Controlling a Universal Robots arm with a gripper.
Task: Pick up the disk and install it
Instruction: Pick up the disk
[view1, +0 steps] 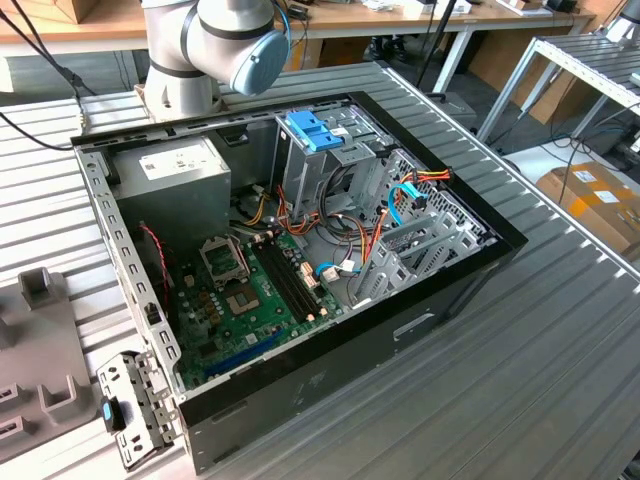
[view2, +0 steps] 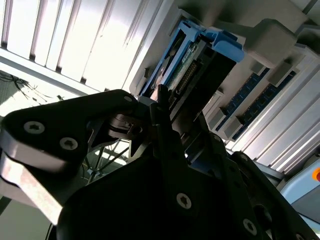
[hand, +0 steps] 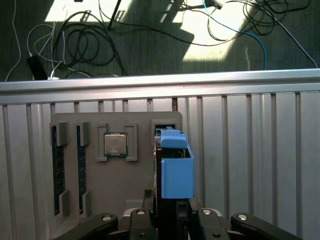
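The disk (hand: 176, 172) hangs on edge in my gripper above a grey holder tray (hand: 125, 192), its blue side rail facing the camera in the first wrist view. My gripper (hand: 172, 214) sits at the disk's near end, one finger against each flat face with no gap showing. In the second wrist view the disk (view2: 200, 62) is held clear of the tray with its blue rails and connector edge visible, and my gripper (view2: 162, 102) presses against it. The disk has been lifted out of the tray.
An open computer case (view1: 300, 250) lies on the ribbed metal table, with a drive cage with a blue cap (view1: 315, 130) and a grey power supply (view1: 180, 170). The tray holds a processor (hand: 115, 144) and memory sticks (hand: 58, 165). Cables (hand: 75, 40) lie on the floor beyond the table edge.
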